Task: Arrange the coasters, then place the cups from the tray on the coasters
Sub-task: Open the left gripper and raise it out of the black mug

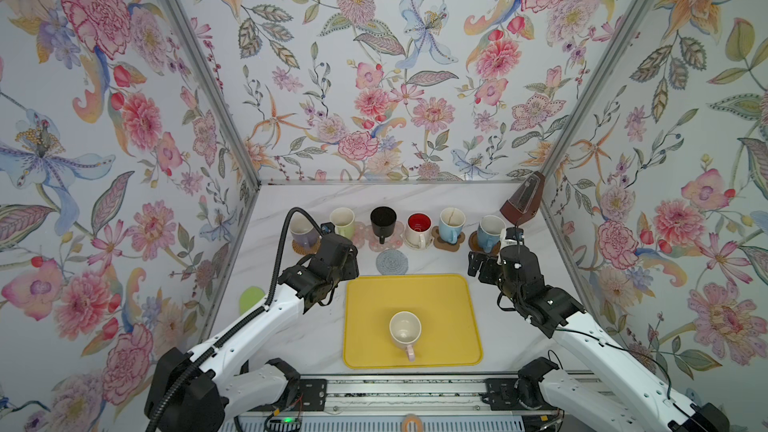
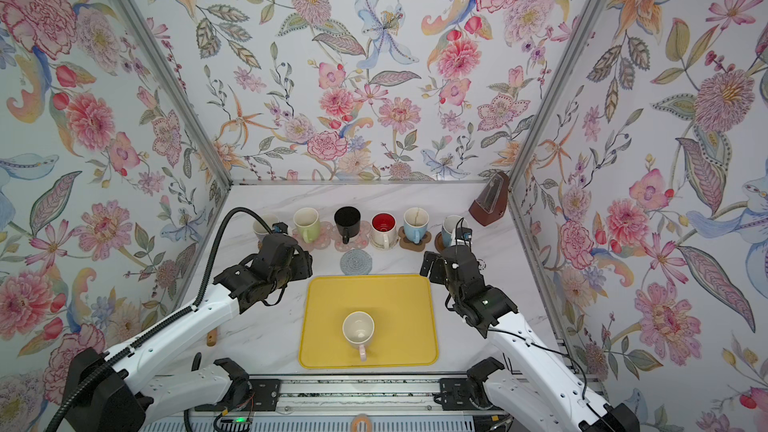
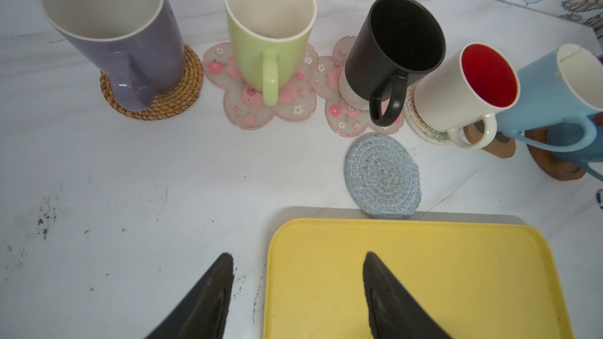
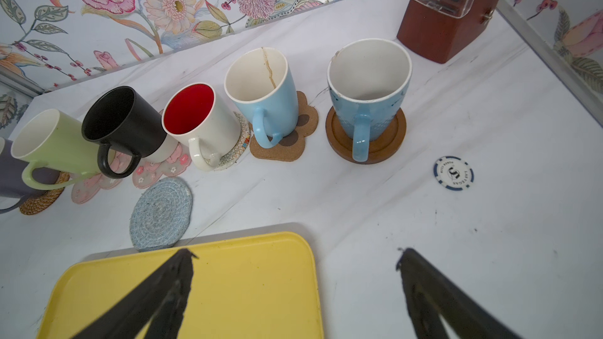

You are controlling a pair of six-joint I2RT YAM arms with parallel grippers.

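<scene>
My left gripper and right gripper gape empty; I judge the cup behind them needs a square grip, then centring on the bare coaster ahead.

Three wall panels enclose the work surface, each papered in a floral print on a pale ground. Bare metal posts run up both rear corners. The tabletop is white with grey marble veining; dark scuff marks show on it in the left wrist view. Lighting is even and diffuse.
</scene>
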